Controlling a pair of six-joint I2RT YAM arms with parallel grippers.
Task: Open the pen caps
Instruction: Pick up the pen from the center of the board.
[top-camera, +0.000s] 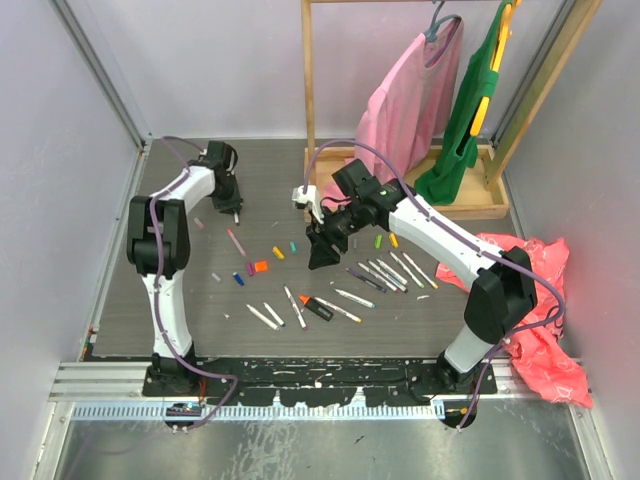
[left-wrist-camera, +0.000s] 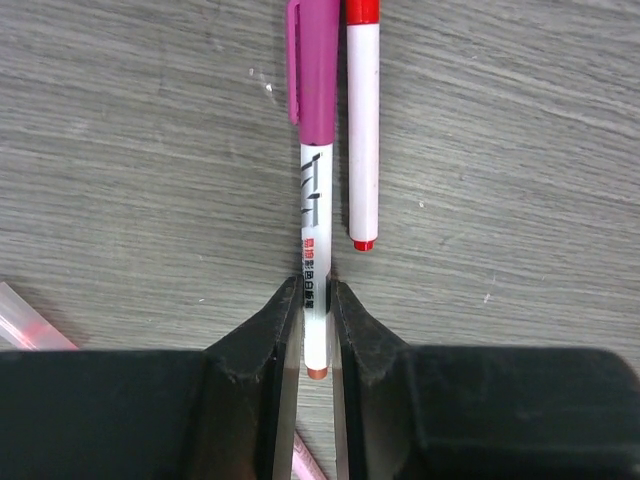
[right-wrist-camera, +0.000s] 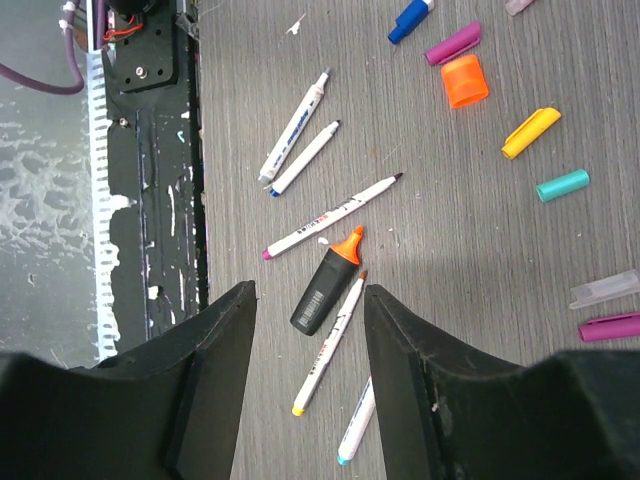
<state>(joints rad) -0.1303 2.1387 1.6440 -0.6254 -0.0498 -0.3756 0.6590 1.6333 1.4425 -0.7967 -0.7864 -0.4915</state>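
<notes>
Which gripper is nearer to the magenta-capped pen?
The left. The left gripper grips the magenta-capped pen by its barrel, a finger on each side. The right gripper hovers open over the loose pens mid-table, well apart from it.

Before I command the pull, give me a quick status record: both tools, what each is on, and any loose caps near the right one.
left tool: closed on the white barrel of the purple-capped pen
purple cap: on the pen, beyond the fingertips
neighbour: red-ended pen lying alongside, outside the jaws
right tool: open, empty, above the orange highlighter
highlighter: uncapped, orange tip showing
loose caps, right wrist view: orange cap, yellow cap, teal cap
</notes>
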